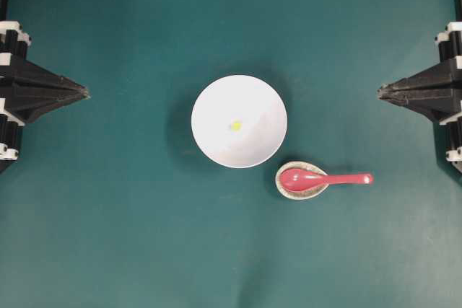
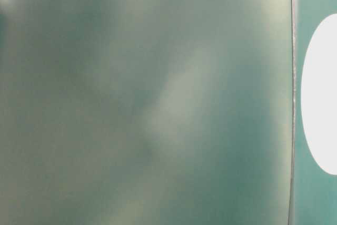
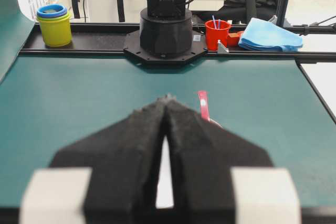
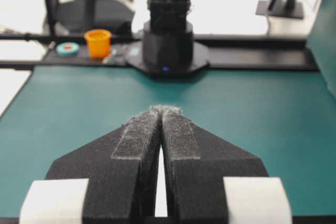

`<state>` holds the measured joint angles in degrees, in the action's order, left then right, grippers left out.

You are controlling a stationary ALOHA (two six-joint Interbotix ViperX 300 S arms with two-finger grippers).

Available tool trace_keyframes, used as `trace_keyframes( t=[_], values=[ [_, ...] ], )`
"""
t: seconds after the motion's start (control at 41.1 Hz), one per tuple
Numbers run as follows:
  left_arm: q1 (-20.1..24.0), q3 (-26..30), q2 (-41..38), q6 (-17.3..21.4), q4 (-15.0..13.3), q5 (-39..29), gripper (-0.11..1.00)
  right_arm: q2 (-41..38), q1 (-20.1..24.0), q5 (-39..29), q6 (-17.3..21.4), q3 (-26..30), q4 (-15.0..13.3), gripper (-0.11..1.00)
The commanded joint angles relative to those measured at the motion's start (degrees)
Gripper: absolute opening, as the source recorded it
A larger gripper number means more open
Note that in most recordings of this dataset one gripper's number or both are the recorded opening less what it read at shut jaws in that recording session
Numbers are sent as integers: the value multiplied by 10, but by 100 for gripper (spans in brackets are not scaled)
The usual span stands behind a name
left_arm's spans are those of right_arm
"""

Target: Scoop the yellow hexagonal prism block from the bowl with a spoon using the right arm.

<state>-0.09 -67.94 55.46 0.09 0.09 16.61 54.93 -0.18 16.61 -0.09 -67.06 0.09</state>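
A tiny yellow hexagonal prism block (image 1: 235,125) lies near the middle of the large white bowl (image 1: 209,99) at the table's centre. The red-pink spoon (image 1: 317,179) rests to the bowl's lower right, scoop in a small speckled spoon rest (image 1: 283,190), handle pointing right; its handle (image 3: 202,105) peeks past the left fingers. My right gripper (image 1: 380,91) is shut and empty at the right edge, well away from the spoon. My left gripper (image 1: 86,93) is shut and empty at the left edge. In the wrist views each pair of fingertips meets (image 3: 167,98) (image 4: 165,109). The bowl (image 2: 321,98) shows partly in the table-level view.
Green mat (image 1: 108,214) covers the table. The opposite arm bases (image 3: 166,24) (image 4: 169,35) stand at the far ends. Off the mat sit a yellow cup (image 3: 53,25), a red cup (image 3: 217,33), a blue cloth (image 3: 269,34) and an orange cup (image 4: 98,43).
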Motion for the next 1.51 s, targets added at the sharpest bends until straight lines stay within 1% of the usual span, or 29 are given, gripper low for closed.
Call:
trace_keyframes(
  t=[0.0, 0.024, 0.049, 0.097, 0.194, 0.365, 0.438, 0.559, 0.778, 0.826, 0.924, 1.021, 1.191, 1.483],
  values=[
    [5, 17, -7, -4, 3, 2, -1, -2, -3, 3, 3, 12, 1, 0],
    [5, 17, -6, -4, 3, 2, 0, -4, -3, -12, 3, 17, 1, 0],
    [5, 17, -6, -4, 3, 2, 7, -5, -3, -17, 3, 18, 1, 1],
    [5, 17, -6, -4, 3, 3, 5, -6, -2, -29, 3, 21, 2, 1],
    [5, 17, -7, -4, 3, 2, 5, -6, -3, -49, 3, 26, 2, 1],
    [5, 17, -11, -4, 3, 2, 5, -6, -3, -59, 3, 33, 2, 2],
    [5, 17, -10, -3, 4, 2, 5, -6, -3, -62, 4, 35, 2, 5],
    [5, 17, -10, -3, 4, -2, 5, -6, -3, -67, 4, 38, 3, 16],
    [5, 17, -10, -3, 3, -7, 5, -6, -2, -97, 4, 53, 4, 41],
    [5, 17, -10, -3, 4, -7, 5, -6, -3, -108, 4, 55, 4, 46],
    [6, 17, -10, -4, 3, -5, 5, -4, -3, -135, 4, 60, 4, 52],
    [6, 18, -10, -3, 3, -4, 5, -3, -3, -149, 5, 63, 5, 53],
    [22, 20, -10, -3, 3, -4, 5, -1, -3, -149, 6, 66, 18, 55],
    [43, 20, -10, -2, 4, -7, 5, -19, -2, -149, 7, 58, 19, 55]
  ],
)
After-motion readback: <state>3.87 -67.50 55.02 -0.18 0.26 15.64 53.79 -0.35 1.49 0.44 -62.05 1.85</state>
